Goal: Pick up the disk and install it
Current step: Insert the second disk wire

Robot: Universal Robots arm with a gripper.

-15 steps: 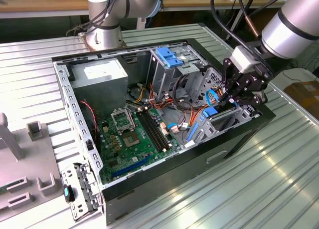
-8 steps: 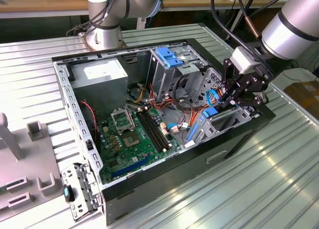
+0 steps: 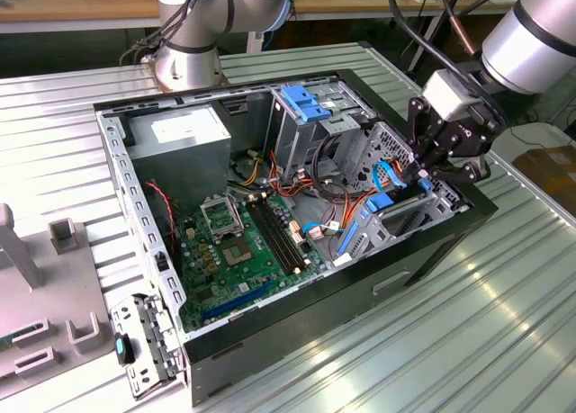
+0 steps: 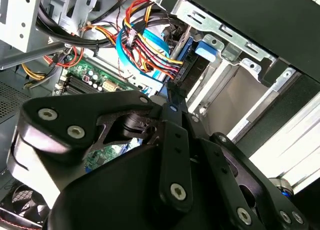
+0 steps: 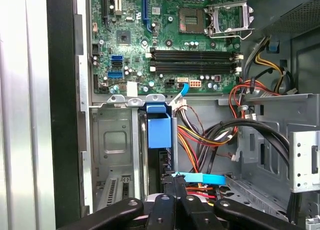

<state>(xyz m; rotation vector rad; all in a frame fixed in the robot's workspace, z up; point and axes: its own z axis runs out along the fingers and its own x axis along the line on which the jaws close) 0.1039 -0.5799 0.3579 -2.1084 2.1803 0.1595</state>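
Observation:
The disk stands on edge in the drive cage at the corner of the open computer case on the exterior view's right. Its bright blue rail faces up and its dark body runs down into the bay. My black gripper hangs right over it. In both wrist views the fingers lie close together, and the gripper tapers to a point at the disk's upper edge. Whether the tips touch the disk is hidden. A light blue flat cable crosses just beside the fingertips.
Red, orange and yellow wires crowd the space next to the bay. The green motherboard covers the left part of the case floor in the exterior view, with a grey power supply box behind it. A blue latch plate tops the rear cage. A second robot's base stands behind the case.

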